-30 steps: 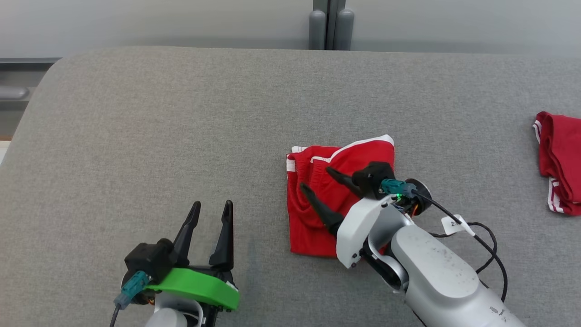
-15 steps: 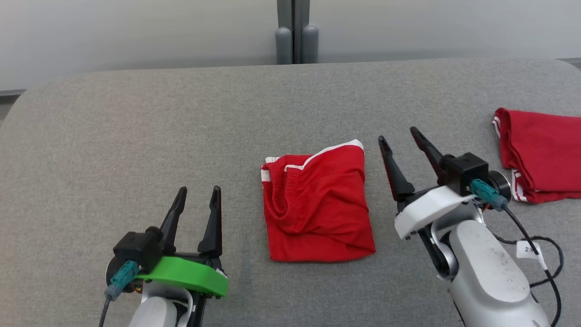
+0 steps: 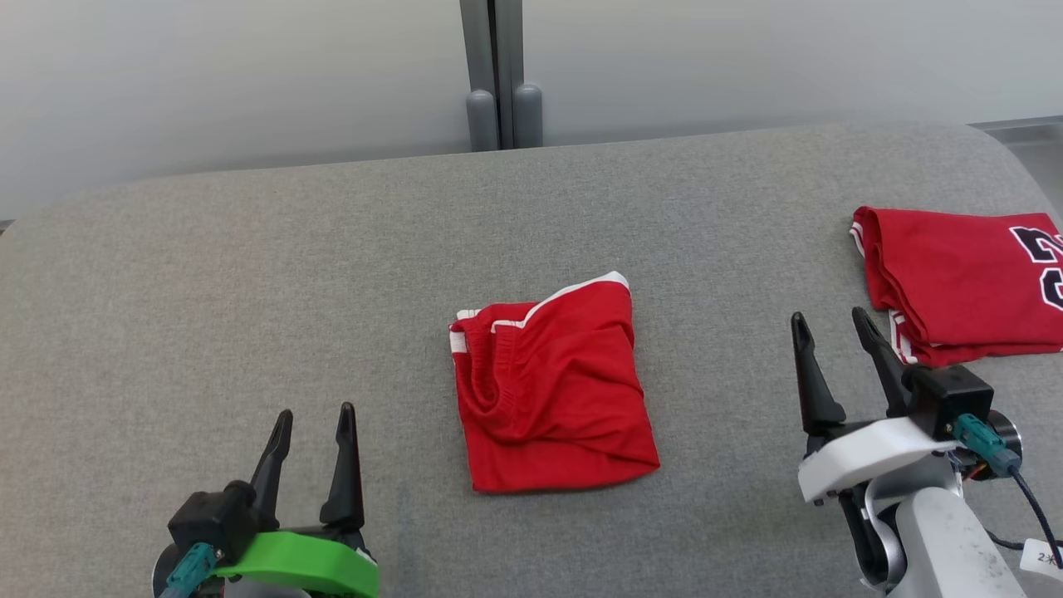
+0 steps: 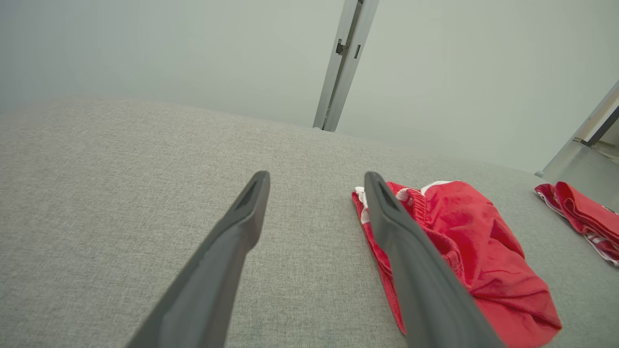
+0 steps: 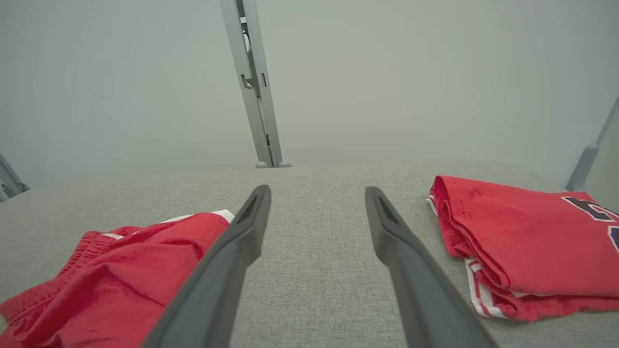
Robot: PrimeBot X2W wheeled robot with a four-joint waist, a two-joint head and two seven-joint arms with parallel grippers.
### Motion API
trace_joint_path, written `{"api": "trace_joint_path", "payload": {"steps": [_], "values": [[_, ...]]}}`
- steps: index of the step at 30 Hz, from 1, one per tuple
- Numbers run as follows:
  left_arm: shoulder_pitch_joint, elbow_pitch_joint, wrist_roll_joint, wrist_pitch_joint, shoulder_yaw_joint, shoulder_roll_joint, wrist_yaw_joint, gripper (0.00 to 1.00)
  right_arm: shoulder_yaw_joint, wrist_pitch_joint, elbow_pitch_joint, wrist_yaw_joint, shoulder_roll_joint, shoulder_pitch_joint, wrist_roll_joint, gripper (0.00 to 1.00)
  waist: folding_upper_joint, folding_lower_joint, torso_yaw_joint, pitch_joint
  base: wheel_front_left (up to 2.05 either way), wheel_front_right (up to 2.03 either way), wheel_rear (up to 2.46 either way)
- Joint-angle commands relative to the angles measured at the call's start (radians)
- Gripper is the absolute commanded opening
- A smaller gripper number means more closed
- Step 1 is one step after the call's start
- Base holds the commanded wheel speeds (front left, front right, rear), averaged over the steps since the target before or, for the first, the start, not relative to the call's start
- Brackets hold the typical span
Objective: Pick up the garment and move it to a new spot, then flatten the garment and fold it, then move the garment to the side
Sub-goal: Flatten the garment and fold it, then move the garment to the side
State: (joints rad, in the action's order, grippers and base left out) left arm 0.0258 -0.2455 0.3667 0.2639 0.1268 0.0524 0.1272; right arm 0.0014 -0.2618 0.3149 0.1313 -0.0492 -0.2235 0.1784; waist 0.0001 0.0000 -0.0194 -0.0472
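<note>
The garment (image 3: pixel 550 384), red shorts with white trim, lies folded into a rough rectangle on the middle of the grey padded table (image 3: pixel 249 274). It also shows in the left wrist view (image 4: pixel 464 241) and the right wrist view (image 5: pixel 111 280). My left gripper (image 3: pixel 313 421) stands open at the lower left, well to the left of the garment, holding nothing. At the lower right my right gripper (image 3: pixel 832 324) is open and empty, between the garment and a second red piece. Both sets of fingers point away from me.
A second folded red garment (image 3: pixel 955 278) with dark lettering and white stripes lies at the table's right edge, also in the right wrist view (image 5: pixel 522 237). A grey post (image 3: pixel 496 75) rises behind the table's far edge against a pale wall.
My right gripper has lifted off the folded garment and swung right, away from it. The head camera has turned right and tilted up a little, shifting the whole picture.
</note>
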Motion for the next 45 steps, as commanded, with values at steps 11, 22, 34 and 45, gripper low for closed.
{"api": "trace_joint_path", "payload": {"steps": [11,22,34,45], "values": [[-0.066,0.009,-0.016,0.000,-0.023,-0.001,0.003,1.00,0.001,-0.004,-0.001,-0.001,-0.003,0.109,0.054,1.00,-0.0001,0.0000,-0.003,0.027,0.00,0.00,0.00],[-0.069,0.001,-0.013,0.000,-0.018,-0.001,0.004,1.00,0.010,-0.004,0.016,-0.001,-0.003,0.106,0.050,1.00,-0.0001,0.0000,-0.001,0.038,0.00,0.00,0.00],[-0.061,0.003,-0.009,0.000,-0.016,-0.001,0.004,1.00,0.013,-0.004,0.039,-0.001,-0.003,0.096,0.041,1.00,-0.0001,0.0000,-0.011,0.032,0.00,0.00,0.00],[-0.025,0.008,-0.003,0.000,-0.007,-0.001,0.005,1.00,0.071,0.080,0.151,-0.001,-0.003,-0.110,-0.020,1.00,-0.0001,0.0000,-0.054,-0.008,0.00,0.00,0.00]]}}
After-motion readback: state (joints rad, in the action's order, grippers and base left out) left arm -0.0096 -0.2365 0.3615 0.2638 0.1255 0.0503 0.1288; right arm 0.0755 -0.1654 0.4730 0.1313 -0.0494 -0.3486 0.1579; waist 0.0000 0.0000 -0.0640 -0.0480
